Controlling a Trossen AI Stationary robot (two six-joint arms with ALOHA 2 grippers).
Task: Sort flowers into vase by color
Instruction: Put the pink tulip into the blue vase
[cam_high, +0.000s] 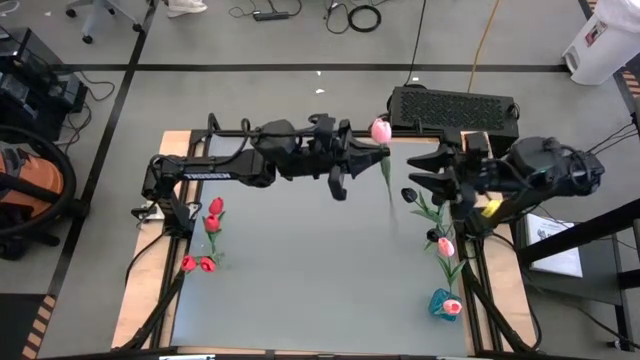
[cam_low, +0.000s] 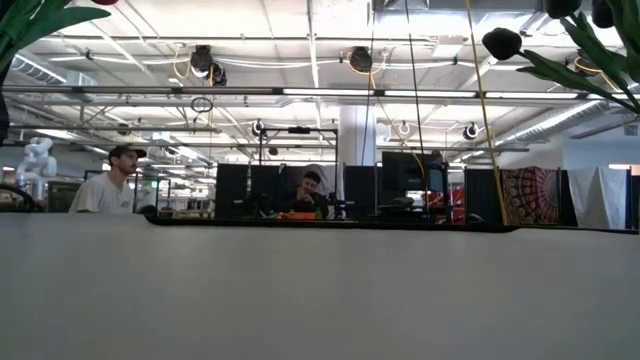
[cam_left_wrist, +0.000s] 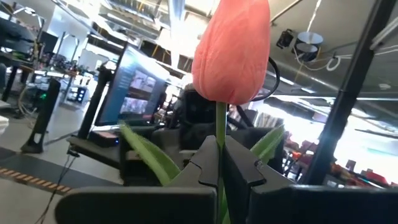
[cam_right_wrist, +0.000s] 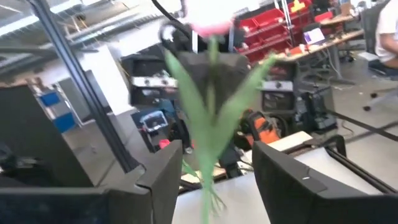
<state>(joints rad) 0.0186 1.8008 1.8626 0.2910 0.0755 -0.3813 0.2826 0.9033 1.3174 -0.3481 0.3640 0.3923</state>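
Tulip held: pink head up near table's far edge, by the black keyboard-like box; stem hangs toward table centre, leaves partway down.
Left gripper: reaches across from left side, jaws pressed together, pinching that stem just under the head — left wrist view shows fingers meeting around the thin green stem, pink head upright right above them.
Right gripper: on table's right side, points toward the held stem; jaws spread. Right wrist view: two dark fingers apart, blurred green stem and leaves between them, not touching either as far as can be told; pink blur above.
Left-side flowers: red tulips in a loose cluster near left edge, two more red heads closer to near edge.
Right-side flowers: black head just beside right gripper, pink head further toward near edge, green leaves among them.
Vase: teal vase at right near corner — pink head at it; upright or tipped, can't tell.
Table: grey top, wooden border.
Low view: grey tabletop across bottom, dark tulip head and leaves at top right; two ppl seated in room behind.
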